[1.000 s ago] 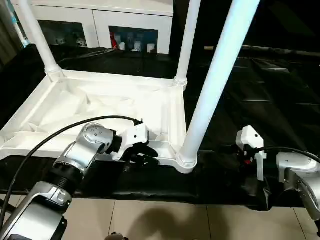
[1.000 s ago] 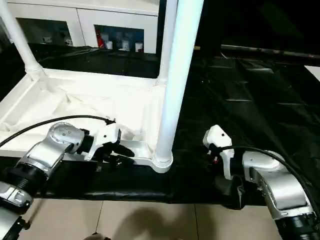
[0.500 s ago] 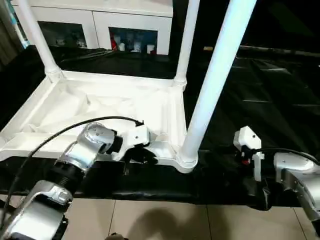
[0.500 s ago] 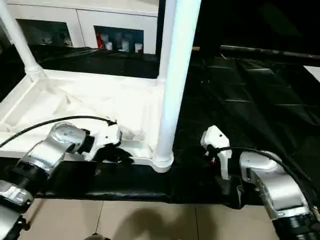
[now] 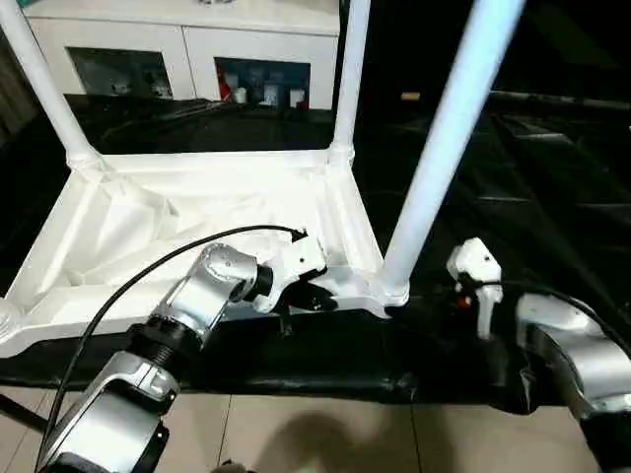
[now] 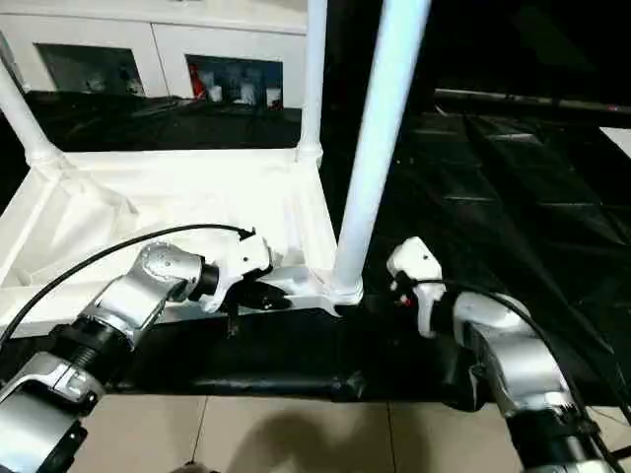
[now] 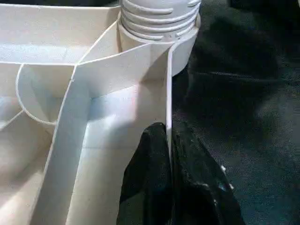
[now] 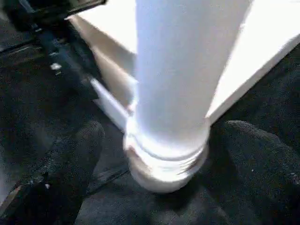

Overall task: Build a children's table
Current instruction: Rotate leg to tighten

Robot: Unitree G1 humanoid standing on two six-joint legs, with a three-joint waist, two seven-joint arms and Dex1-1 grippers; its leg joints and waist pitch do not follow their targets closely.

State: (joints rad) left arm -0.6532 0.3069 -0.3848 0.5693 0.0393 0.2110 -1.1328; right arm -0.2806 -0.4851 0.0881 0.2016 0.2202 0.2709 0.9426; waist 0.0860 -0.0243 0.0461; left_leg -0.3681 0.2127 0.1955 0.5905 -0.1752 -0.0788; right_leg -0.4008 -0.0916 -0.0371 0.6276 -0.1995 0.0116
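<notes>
nearest, the left pincer (image 7: 168,154) is clenched on the rim of the children's table (image 5: 197,212), lying upside down on the black desk (image 5: 552,168). the right pincer (image 8: 150,154) stands released around the corner leg (image 5: 439,148), whose top is cut off.

A black cloth (image 5: 552,187) covers the counter (image 6: 296,365), lying in creases and folds and hanging over the near edge. Below that edge runs a floor (image 5: 296,439) of pale tiles with dark joints. Behind the counter stands a white cabinet (image 5: 187,44) with glass-fronted doors. Small items (image 5: 261,94) sit behind the glass, among them something red and some white pieces; what they are cannot be told. A small yellowish object (image 5: 410,97) lies on the cloth at the far side.
</notes>
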